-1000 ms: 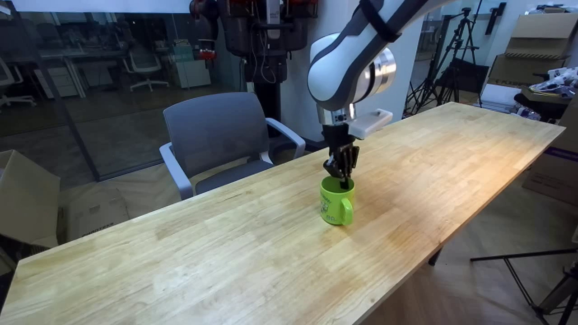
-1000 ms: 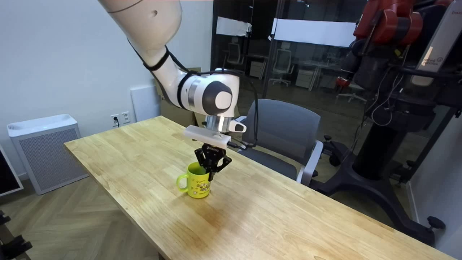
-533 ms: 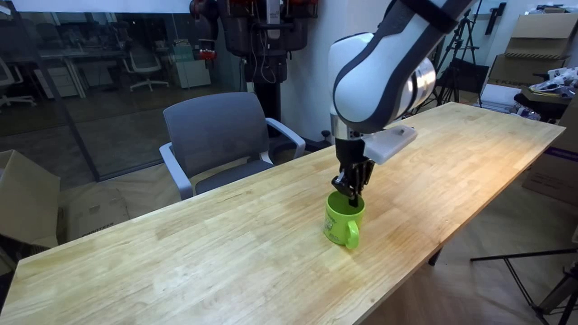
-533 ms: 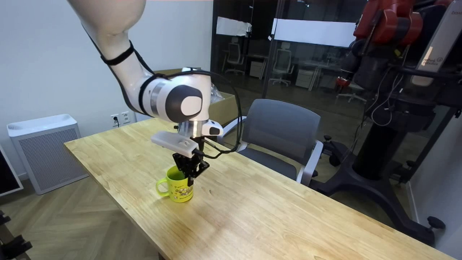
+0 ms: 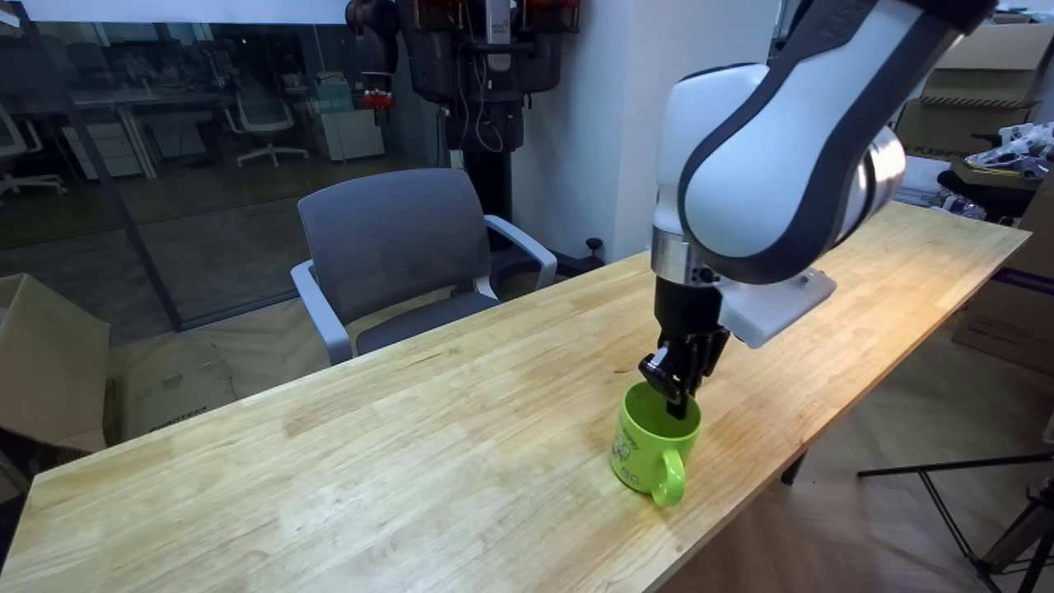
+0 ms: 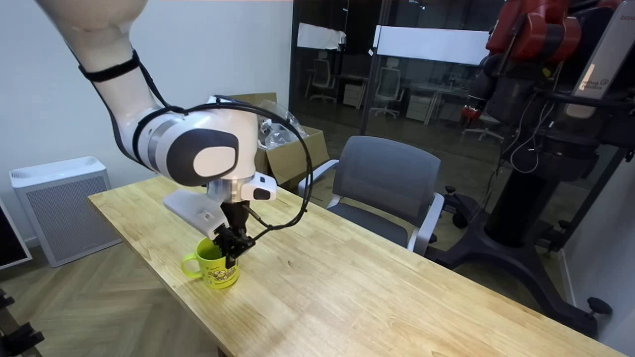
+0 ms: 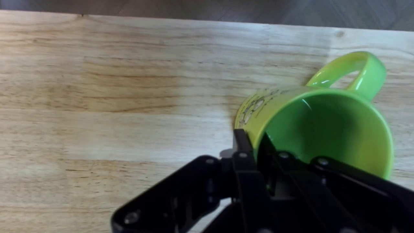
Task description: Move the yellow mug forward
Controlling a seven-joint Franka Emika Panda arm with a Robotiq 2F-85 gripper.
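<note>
The yellow mug [image 5: 642, 453], a lime-green cup with a side handle and a printed drawing, is roughly upright at the wooden table. It also shows in an exterior view [image 6: 214, 275] and in the wrist view [image 7: 326, 126]. My gripper [image 7: 254, 142] is shut on the mug's wall at the rim, one finger outside and one inside. The gripper comes down from above in both exterior views [image 5: 677, 405] [image 6: 230, 260]. The handle [image 7: 372, 76] is free and points toward the table's long edge. I cannot tell whether the mug's base touches the table.
The table's long edge [image 7: 194, 21] lies close beyond the mug's handle, with floor below. A grey chair [image 5: 403, 247] stands at the opposite long side. A black and red robot [image 6: 540, 99] stands behind the chair. A black cable [image 6: 308, 183] loops beside my wrist.
My gripper and the mug have moved together across the table, away from the chair and toward the opposite long edge. The gripper has stayed on the mug's rim throughout.
</note>
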